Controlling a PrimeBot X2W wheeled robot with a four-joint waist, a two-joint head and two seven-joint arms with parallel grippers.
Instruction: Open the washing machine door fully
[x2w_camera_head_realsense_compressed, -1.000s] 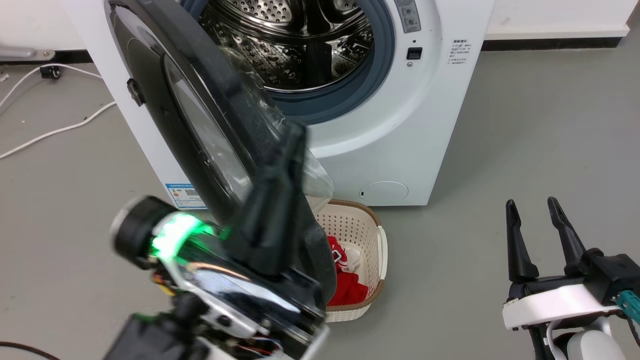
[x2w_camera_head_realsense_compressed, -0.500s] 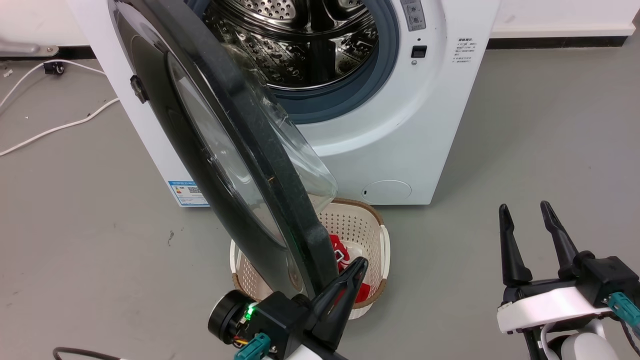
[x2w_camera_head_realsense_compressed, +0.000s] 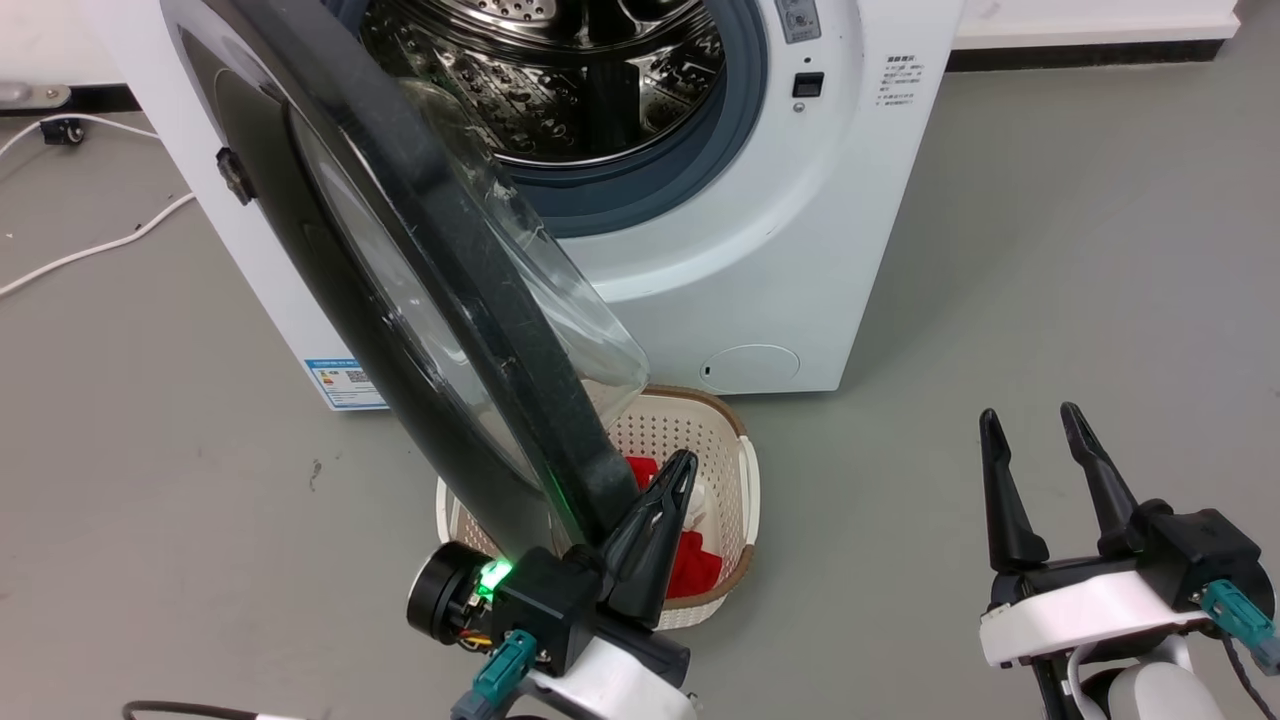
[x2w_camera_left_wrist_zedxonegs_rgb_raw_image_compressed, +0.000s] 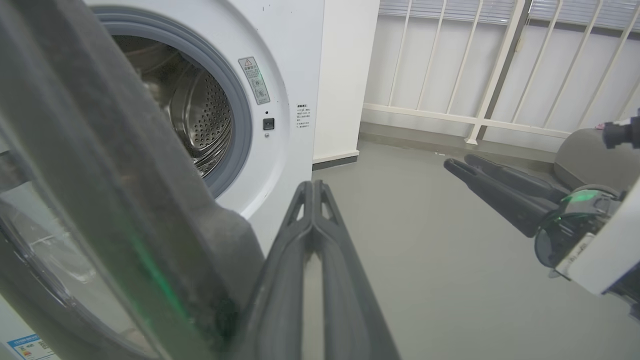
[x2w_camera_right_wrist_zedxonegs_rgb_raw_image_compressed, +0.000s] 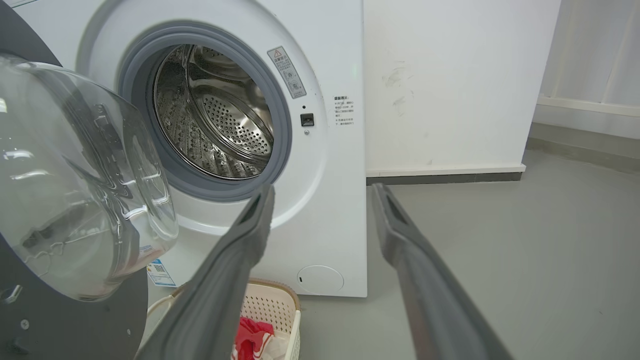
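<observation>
The washing machine door (x2w_camera_head_realsense_compressed: 330, 210), a glossy black disc with a bulging clear glass bowl (x2w_camera_head_realsense_compressed: 560, 300), stands swung out from its hinge on the machine's left side, its rim edge-on to me. It also shows in the left wrist view (x2w_camera_left_wrist_zedxonegs_rgb_raw_image_compressed: 100, 200) and the right wrist view (x2w_camera_right_wrist_zedxonegs_rgb_raw_image_compressed: 75, 170). My left gripper (x2w_camera_head_realsense_compressed: 680, 468) is shut with nothing between its fingers and sits low, close against the inner side of the door's lower rim (x2w_camera_left_wrist_zedxonegs_rgb_raw_image_compressed: 312, 185). My right gripper (x2w_camera_head_realsense_compressed: 1030, 415) hangs open well to the right, apart from the door (x2w_camera_right_wrist_zedxonegs_rgb_raw_image_compressed: 320, 192).
The steel drum mouth (x2w_camera_head_realsense_compressed: 560, 70) is uncovered. A cream laundry basket (x2w_camera_head_realsense_compressed: 745, 480) holding red clothes stands on the floor under the door's lower edge. A small round white flap (x2w_camera_head_realsense_compressed: 750, 368) is low on the machine. White cables (x2w_camera_head_realsense_compressed: 100, 245) lie at the left.
My left gripper dropped from high in front of the door to the door's lower rim. The camera shifted a little. The door's angle and my right gripper look unchanged.
</observation>
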